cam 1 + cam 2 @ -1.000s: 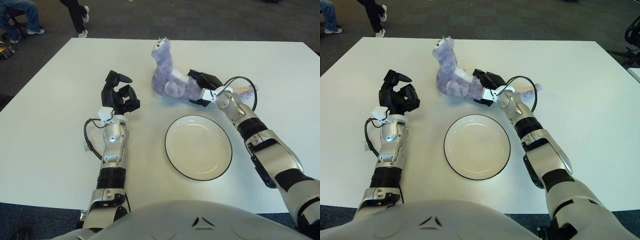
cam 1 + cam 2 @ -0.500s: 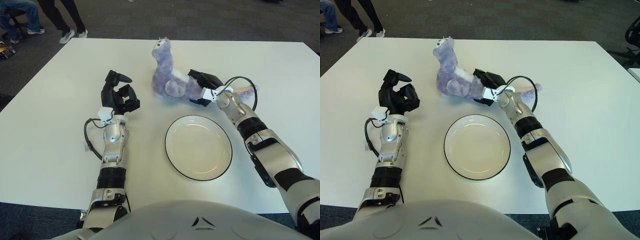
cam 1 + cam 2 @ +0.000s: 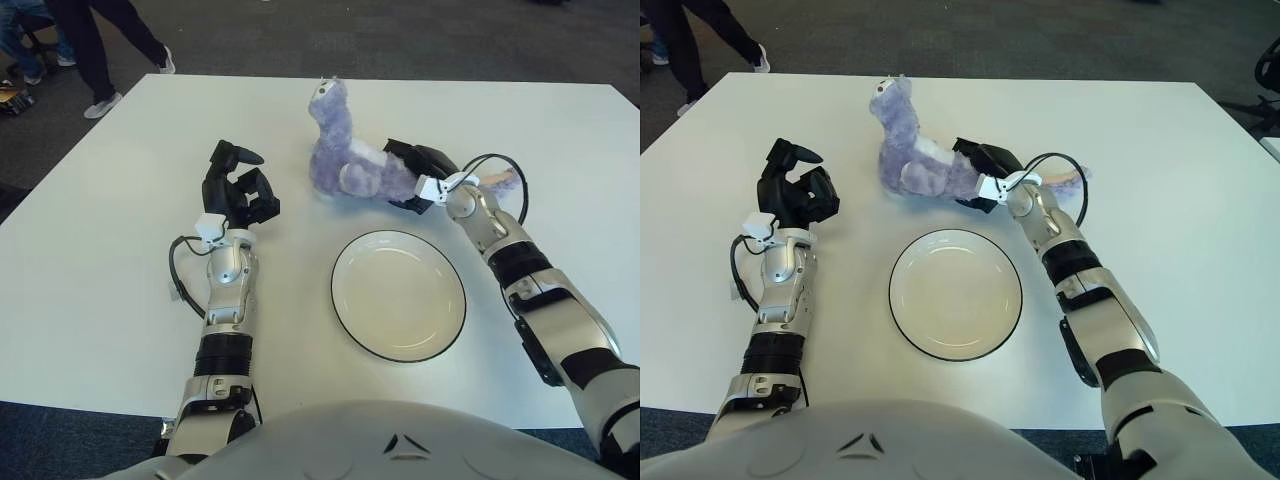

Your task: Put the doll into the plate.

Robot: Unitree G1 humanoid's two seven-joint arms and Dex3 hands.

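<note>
R hand (image 3: 415, 178) is far side of the table (image 3: 90, 270), right of centre, black fingers (image 3: 405, 152) wrapped round the rear end of the doll (image 3: 350, 165) — clamped on it. Wrist has a white clip and a black cable looping off to the right. R forearm runs back toward the near right edge, silver and black segments.

Doll: purple-grey plush w/ long neck, head up and tipped left, body lying sideways on the tabletop, paler patch on the flank next to the hand. A pale pinkish tail bit (image 3: 500, 180) sticks out to the right past the wrist, inside the cable loop. Whether the body touches the table or is a bit lifted, can't tell.

Plate (image 3: 345, 300): white, thin dark rim, sits near side of the doll and hand, just right of table centre. Nothing in it. Doll is beyond its far rim, apart from it, not over it.

L hand (image 3: 238, 190) shows left of the doll and far-left of the plate, well apart from both. Fingers curled in, thumb poking up, holding nothing. L forearm goes straight back to the near edge, cable looped at its left side.

Far left, off the table: legs of people (image 3: 100, 45) on dark carpet.
</note>
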